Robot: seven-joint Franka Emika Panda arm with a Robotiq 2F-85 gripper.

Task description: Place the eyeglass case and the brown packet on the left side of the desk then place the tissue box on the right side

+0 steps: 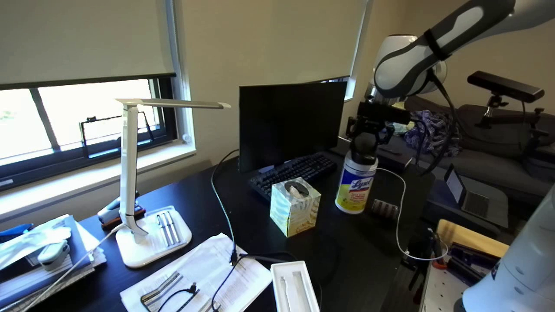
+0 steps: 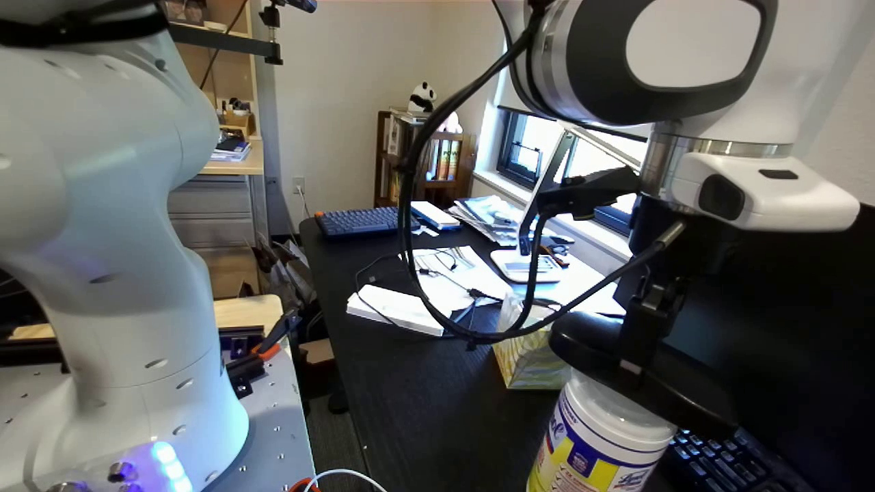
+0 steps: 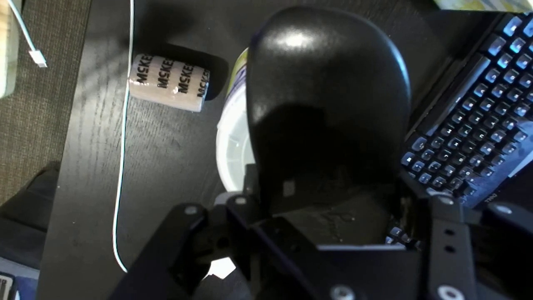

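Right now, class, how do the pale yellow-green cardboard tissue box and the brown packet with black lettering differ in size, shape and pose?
The tissue box is plainly larger than the brown packet. The tissue box has flat faces and straight edges, while the brown packet looks rounded, like a short roll. The tissue box stands upright with its opening on top; the brown packet lies on its side. Both rest on the dark desk.

Window (image 1: pixel 106 99) blown out; sofa (image 1: pixel 494 161) v. dim; glare on eyeglass case (image 3: pixel 329 83), btm shadowed
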